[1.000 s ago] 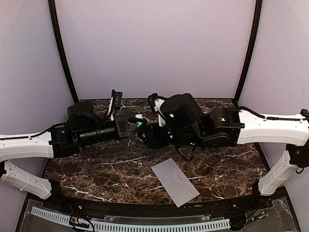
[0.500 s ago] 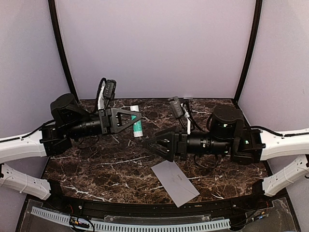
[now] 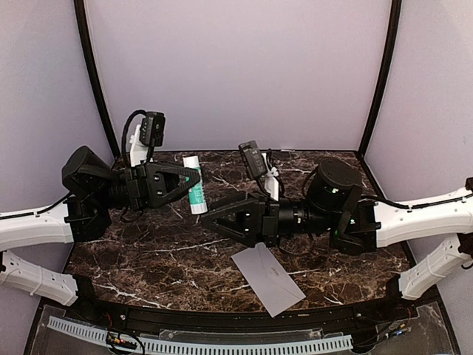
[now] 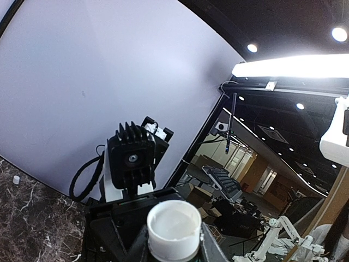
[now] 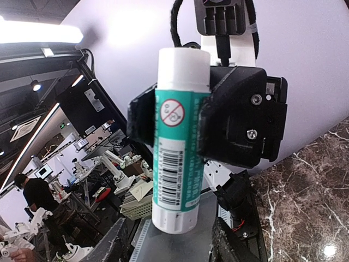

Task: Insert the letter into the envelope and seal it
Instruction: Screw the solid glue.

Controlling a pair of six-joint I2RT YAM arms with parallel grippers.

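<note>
The grey envelope [image 3: 267, 279] lies flat on the marble table near the front edge. The letter is hidden in every view. My left gripper [image 3: 194, 178] is raised over the back left of the table and is shut on a green and white glue stick [image 3: 194, 188]. In the left wrist view the stick's white end [image 4: 173, 227] sits between that gripper's [image 4: 173, 250] jaws. My right gripper [image 3: 211, 217] points left at the stick's lower end and stands open. Seen from the right wrist, the glue stick [image 5: 180, 153] hangs upright just beyond the right gripper [image 5: 172, 243].
The dark marble table [image 3: 148, 259] is walled by pale panels at the back and sides. Both forearms hang over its middle, above and behind the envelope. A black rail [image 3: 222, 325] runs along the front edge.
The two arms, bunched together a second ago, have drawn apart. The left gripper carried the glue stick back and left. The right arm swung round and its gripper now faces the stick.
</note>
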